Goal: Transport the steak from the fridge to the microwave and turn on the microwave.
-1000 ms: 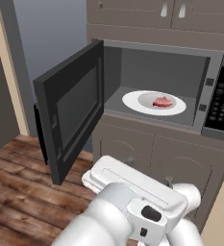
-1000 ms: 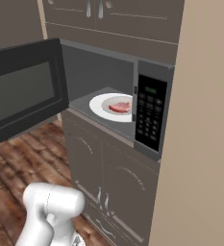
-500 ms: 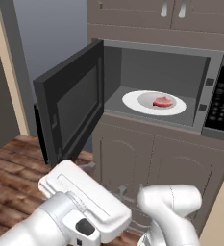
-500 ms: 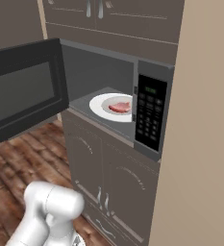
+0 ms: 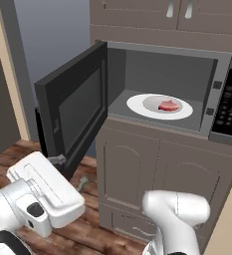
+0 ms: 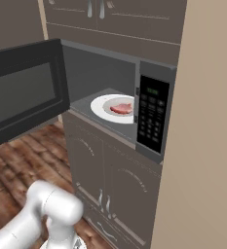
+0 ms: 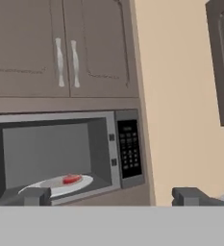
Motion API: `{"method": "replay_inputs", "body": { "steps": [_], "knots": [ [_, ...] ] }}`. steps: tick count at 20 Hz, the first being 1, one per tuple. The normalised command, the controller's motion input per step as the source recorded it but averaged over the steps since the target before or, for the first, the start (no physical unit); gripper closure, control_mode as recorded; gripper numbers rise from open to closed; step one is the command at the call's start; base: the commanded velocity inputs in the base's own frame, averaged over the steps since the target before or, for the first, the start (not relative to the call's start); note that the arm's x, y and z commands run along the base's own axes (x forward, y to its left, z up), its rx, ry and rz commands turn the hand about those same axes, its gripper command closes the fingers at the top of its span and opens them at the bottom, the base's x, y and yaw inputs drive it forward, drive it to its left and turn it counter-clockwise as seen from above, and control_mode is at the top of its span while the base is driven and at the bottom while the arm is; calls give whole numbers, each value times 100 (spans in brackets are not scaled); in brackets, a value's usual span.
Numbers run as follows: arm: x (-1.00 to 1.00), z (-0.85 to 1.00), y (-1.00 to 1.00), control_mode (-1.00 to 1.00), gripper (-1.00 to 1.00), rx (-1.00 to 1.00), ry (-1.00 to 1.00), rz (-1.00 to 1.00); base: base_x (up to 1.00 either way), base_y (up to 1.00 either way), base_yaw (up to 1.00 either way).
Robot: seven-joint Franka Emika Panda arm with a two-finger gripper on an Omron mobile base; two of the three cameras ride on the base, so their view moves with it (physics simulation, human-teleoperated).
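The pincer (image 7: 112,196) is seen spread wide, its two dark fingertips (image 7: 35,196) well apart with nothing held between them. Ahead of the pincer and well apart from it, the microwave (image 7: 60,156) is seen with its door (image 5: 75,112) swung fully open. The steak (image 5: 169,105) is laid on the round white turntable plate (image 5: 137,103) inside the cavity. The black keypad panel (image 6: 151,118) is set just beside the plate, and closed cabinet doors (image 7: 63,48) are mounted above the microwave.
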Motion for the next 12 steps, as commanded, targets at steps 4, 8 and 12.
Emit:
{"method": "replay_inputs", "body": {
  "steps": [4,8,12],
  "knots": [
    [68,-14,28,-100,-100,0,0,-9,0,0,0],
    [46,-15,0,-100,-100,0,0,-8,0,0,0],
    [44,-17,0,-100,-100,0,-1,-7,0,0,0]
  ]
}}
